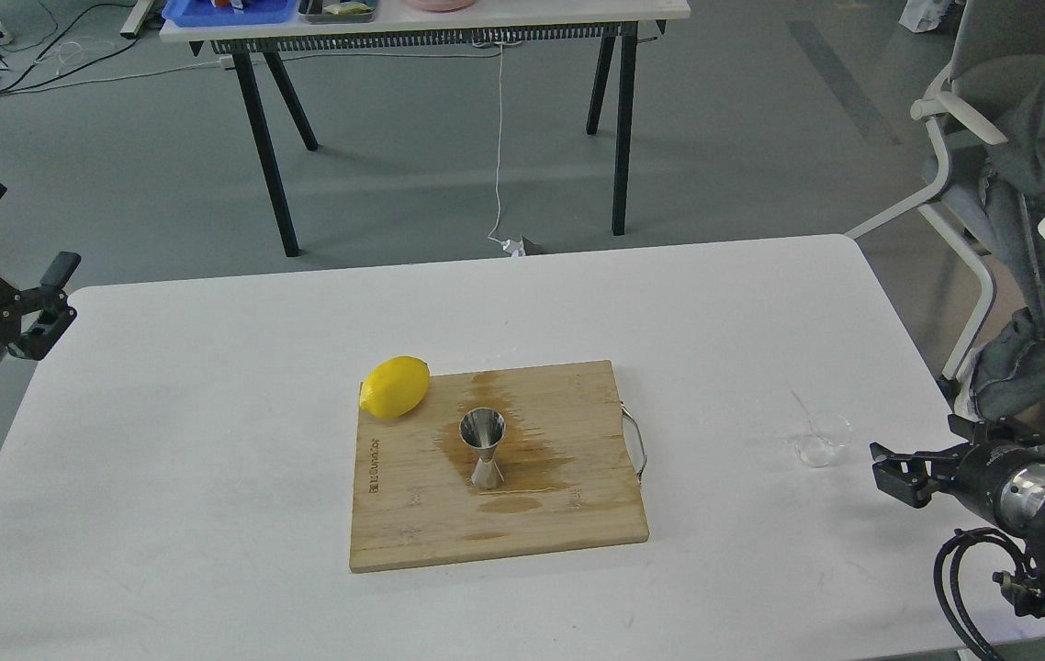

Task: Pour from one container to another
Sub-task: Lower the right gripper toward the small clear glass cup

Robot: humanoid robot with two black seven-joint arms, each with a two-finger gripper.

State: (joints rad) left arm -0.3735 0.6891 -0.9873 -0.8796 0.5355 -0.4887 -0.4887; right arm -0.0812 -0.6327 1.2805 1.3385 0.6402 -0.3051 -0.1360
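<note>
The clear glass cup (pixel 824 442) stands upright on the white table (pixel 210 386), right of the cutting board. The steel jigger (pixel 483 448) stands upright near the middle of the wooden cutting board (pixel 412 514), on a wet stain. My right gripper (pixel 890 473) hovers low just right of the cup, pointing at it, a short gap away; its fingers look apart and hold nothing. My left gripper (pixel 22 234) is raised over the table's far left corner, open and empty, far from both containers.
A yellow lemon (pixel 395 386) lies on the board's back left corner. The board has a metal handle (pixel 637 445) on its right side. A chair with grey clothing (pixel 1028 211) stands at the right, and another table (pixel 431 23) behind.
</note>
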